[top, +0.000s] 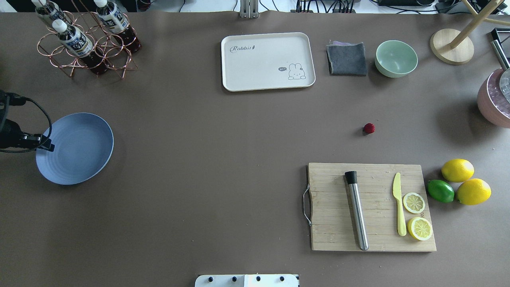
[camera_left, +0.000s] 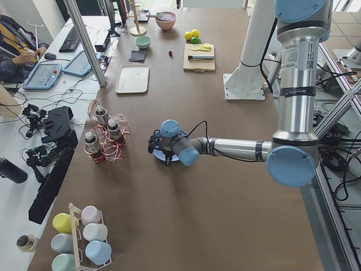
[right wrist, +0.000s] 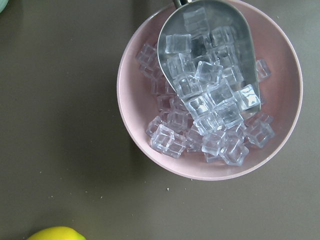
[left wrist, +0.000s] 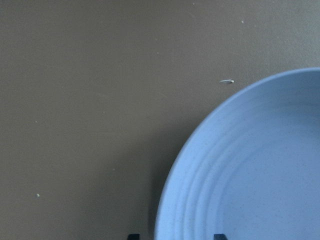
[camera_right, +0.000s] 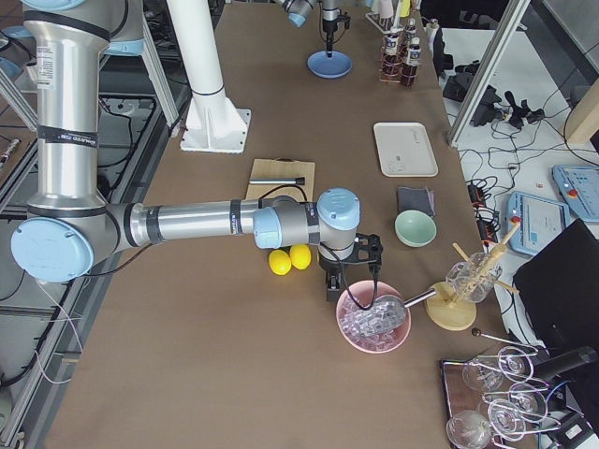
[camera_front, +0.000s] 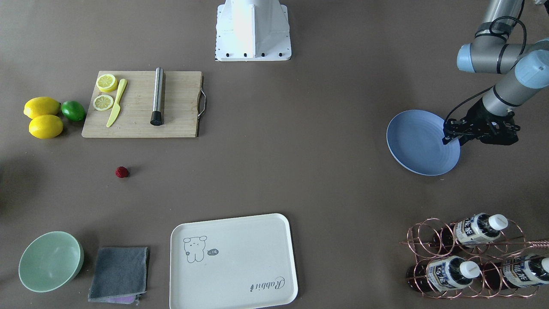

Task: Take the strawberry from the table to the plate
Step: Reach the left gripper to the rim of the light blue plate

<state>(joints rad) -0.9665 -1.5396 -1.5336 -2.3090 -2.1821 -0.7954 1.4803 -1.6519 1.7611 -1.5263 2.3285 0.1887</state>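
Note:
The strawberry [camera_front: 122, 172] [top: 369, 128], small and dark red, lies alone on the grey-brown table [camera_front: 300, 150] between the cutting board and the green bowl. Far across the table sits the blue plate [camera_front: 418, 143] [top: 75, 147] [left wrist: 250, 175], with nothing on it. My left gripper [camera_front: 449, 137] [top: 48, 146] [left wrist: 175, 236] hangs at the plate's outer rim, half open and closing, its two fingertips standing on either side of the rim. My right gripper [camera_right: 333, 285] shows only in the exterior right view, above a pink bowl, so I cannot tell its state.
A wooden cutting board [top: 338, 207] carries a metal muddler, a yellow knife and two lemon halves; two lemons [top: 458, 170] and a lime lie beside it. A cream tray [top: 267, 59], grey cloth [top: 346, 59], green bowl [top: 396, 57], bottle rack [top: 85, 44] and ice-filled pink bowl [right wrist: 131, 115] line the edges.

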